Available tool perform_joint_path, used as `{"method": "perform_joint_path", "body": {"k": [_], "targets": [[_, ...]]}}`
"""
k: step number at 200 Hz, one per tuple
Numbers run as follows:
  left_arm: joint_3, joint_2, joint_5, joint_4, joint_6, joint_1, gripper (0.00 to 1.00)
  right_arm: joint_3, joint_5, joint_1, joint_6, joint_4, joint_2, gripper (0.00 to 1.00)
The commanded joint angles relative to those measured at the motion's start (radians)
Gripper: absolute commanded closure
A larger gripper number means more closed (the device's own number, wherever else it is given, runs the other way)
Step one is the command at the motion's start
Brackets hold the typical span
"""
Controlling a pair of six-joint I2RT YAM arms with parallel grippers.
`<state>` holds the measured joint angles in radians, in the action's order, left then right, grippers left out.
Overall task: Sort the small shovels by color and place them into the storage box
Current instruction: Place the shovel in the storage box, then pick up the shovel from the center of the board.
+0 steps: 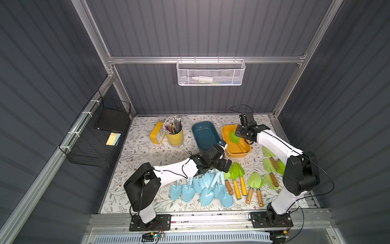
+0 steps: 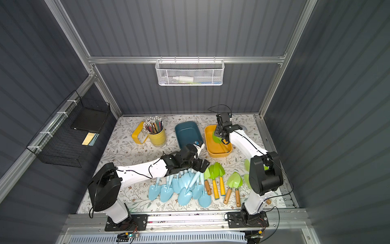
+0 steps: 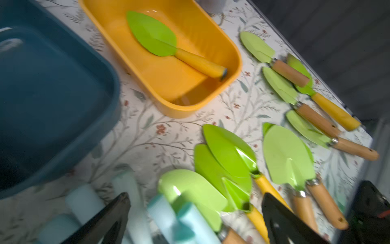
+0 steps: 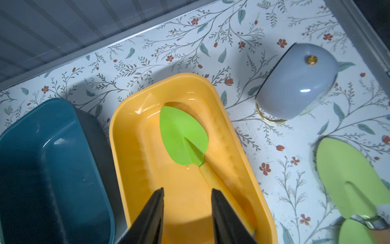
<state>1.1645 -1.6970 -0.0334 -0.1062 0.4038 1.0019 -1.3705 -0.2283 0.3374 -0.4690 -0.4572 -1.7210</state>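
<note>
We saw the right pincer parted and empty over the yellow box, one green shovel lying below and ahead of its tips. The left pincer gaped wide, gripping nothing, with the pale-blue shovels beneath it and the loose green shovels just beside it on the tabletop

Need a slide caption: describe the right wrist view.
Right gripper, jaws apart, over a yellow box holding one green shovel, beside a blue box.
</note>
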Motion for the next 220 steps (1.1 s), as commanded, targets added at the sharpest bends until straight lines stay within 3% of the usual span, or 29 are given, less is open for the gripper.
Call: {"method": "perform_joint_path", "body": {"k": [1,34,55,93,150,173,202,220], "targets": [[0.045,-0.028,0.022,-0.165,0.094,0.068,0.01,0.025,0.067,0.002,-0.037,-0.015,0.027,0.60],[0.047,-0.075,-0.069,-0.248,0.207,0.171,0.01,0.102,0.124,0.001,-0.050,0.020,0.047,0.61],[0.063,-0.081,-0.177,-0.307,0.302,0.176,0.01,0.118,0.153,0.001,-0.055,0.008,0.063,0.62],[0.052,-0.089,-0.259,-0.348,0.421,0.176,0.01,0.151,0.167,0.001,-0.022,0.036,0.095,0.63],[0.030,-0.085,-0.293,-0.381,0.468,0.176,0.04,0.147,0.173,0.000,-0.003,0.032,0.077,0.65],[0.020,-0.100,-0.264,-0.393,0.475,0.176,0.09,0.140,0.181,0.000,-0.001,0.029,0.064,0.65],[0.017,-0.113,-0.254,-0.415,0.507,0.176,0.22,0.132,0.184,0.000,0.007,0.023,0.055,0.65],[0.027,-0.110,-0.261,-0.444,0.531,0.176,0.24,0.132,0.182,0.000,0.011,0.021,0.058,0.66]]}}
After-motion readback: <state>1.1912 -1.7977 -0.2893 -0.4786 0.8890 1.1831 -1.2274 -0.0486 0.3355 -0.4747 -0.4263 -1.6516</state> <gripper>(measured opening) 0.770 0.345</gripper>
